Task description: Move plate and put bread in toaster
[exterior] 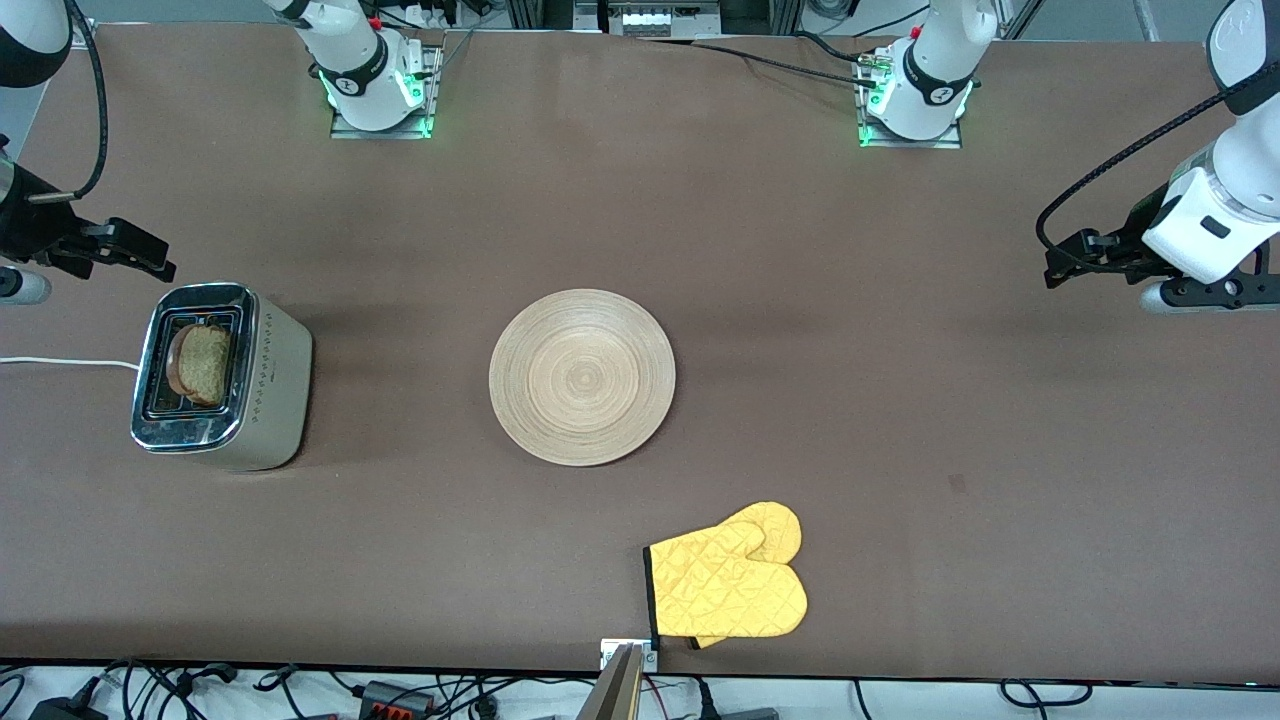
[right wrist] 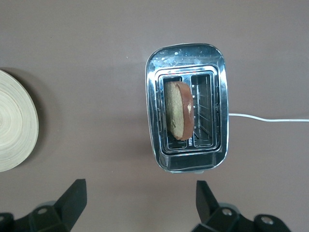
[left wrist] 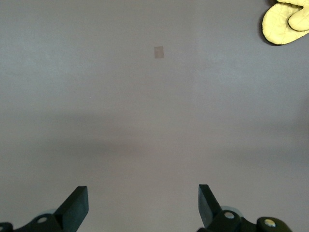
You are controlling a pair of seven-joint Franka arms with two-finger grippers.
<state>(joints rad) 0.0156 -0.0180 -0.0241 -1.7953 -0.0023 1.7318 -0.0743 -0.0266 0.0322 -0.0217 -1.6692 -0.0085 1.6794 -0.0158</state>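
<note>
nearest the front camera lay a pair of quilted yellow mitts, soft and puffy with a dark trim at the cuff, close to the table's front edge. the table itself was a flat, matte brown sheet.

farther in, near the middle, sat the plate: a wide, round disc of pale wood, its grain running in fine concentric rings, nothing resting on it.

well apart from it, toward the right arm's end of the table, stood the toaster, boxy with rounded corners, a mirror-bright chrome top and brushed silvery sides marked by a row of small dots. a thin white cord trailed off from it. the bread, a brown slice with a darker crust, stood on edge in one of the two slots, leaning a little and poking above the top.

the right gripper hung high above the toaster, its black fingers spread wide and holding nothing.

the left gripper hovered over bare table at the left arm's end, likewise wide open and empty.
</note>
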